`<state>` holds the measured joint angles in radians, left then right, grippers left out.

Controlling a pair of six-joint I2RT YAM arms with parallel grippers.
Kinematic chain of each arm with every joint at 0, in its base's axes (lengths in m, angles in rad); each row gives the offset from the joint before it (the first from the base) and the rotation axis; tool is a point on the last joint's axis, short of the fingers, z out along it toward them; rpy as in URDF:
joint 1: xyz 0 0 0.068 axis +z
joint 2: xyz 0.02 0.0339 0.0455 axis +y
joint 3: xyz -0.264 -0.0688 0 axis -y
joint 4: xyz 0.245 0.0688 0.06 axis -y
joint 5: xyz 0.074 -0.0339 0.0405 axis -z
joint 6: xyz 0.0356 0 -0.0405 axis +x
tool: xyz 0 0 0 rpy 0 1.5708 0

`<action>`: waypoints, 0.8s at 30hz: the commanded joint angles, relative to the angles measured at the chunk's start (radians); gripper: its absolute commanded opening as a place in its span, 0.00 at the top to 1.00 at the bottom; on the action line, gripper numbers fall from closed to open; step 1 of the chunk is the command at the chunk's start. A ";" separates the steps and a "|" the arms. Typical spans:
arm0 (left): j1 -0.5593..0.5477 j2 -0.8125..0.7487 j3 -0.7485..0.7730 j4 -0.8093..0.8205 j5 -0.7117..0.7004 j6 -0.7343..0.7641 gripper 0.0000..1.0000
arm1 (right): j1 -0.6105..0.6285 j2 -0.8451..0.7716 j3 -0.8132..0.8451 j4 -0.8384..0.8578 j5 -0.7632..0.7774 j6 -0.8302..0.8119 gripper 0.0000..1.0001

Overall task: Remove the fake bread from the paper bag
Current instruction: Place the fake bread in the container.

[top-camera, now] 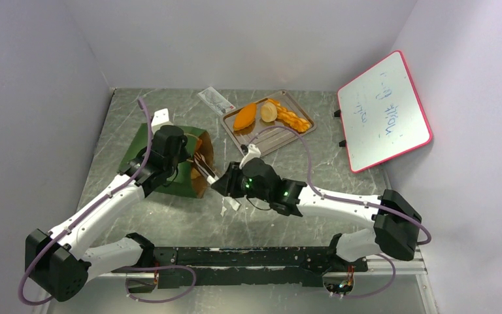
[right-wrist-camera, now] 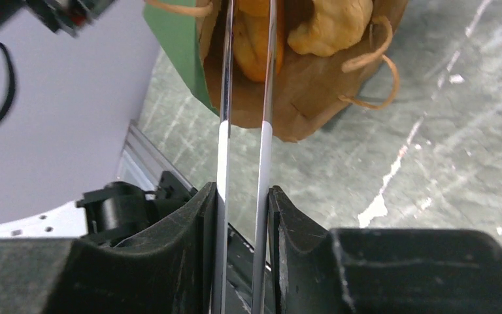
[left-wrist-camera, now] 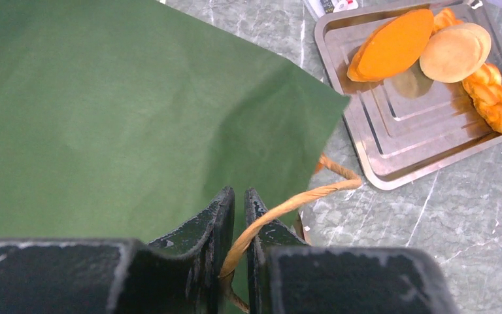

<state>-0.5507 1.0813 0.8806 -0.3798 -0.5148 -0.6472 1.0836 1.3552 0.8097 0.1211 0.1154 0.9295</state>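
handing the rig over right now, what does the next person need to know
The left gripper is shut on the tan handle of the paper bag, which lies on its side.
The right gripper is shut on a pair of tongs. Their arms reach into the bag's mouth, one on either side of an orange bread piece.
Done: the oval loaf, round bun and braided stick lie on the metal tray.
Left: the orange bread piece and a tan piece beside it are in the bag and need pulling out, probably onto the tray.
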 commanded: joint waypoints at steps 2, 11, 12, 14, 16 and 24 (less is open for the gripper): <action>0.011 0.005 0.024 0.054 0.021 -0.008 0.93 | -0.050 0.063 0.096 0.074 -0.091 -0.033 0.80; 0.015 0.001 0.046 0.038 -0.003 0.000 0.93 | -0.093 0.158 0.141 0.120 -0.164 -0.017 0.80; 0.017 0.000 0.044 0.038 -0.005 0.002 0.93 | -0.094 0.143 0.133 0.111 -0.161 -0.018 0.80; 0.025 -0.001 0.037 0.045 -0.004 0.002 0.93 | -0.097 0.097 0.111 0.103 -0.150 -0.020 0.80; 0.029 0.001 0.027 0.053 0.004 0.000 0.93 | -0.099 0.048 0.079 0.104 -0.139 -0.019 0.80; 0.032 0.022 0.008 0.074 0.015 -0.014 0.93 | -0.107 -0.050 0.023 0.067 -0.136 -0.011 0.80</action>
<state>-0.5266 1.0946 0.8890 -0.3492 -0.5106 -0.6483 0.9848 1.3437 0.8478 0.1509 -0.0189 0.9215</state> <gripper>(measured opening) 0.069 0.290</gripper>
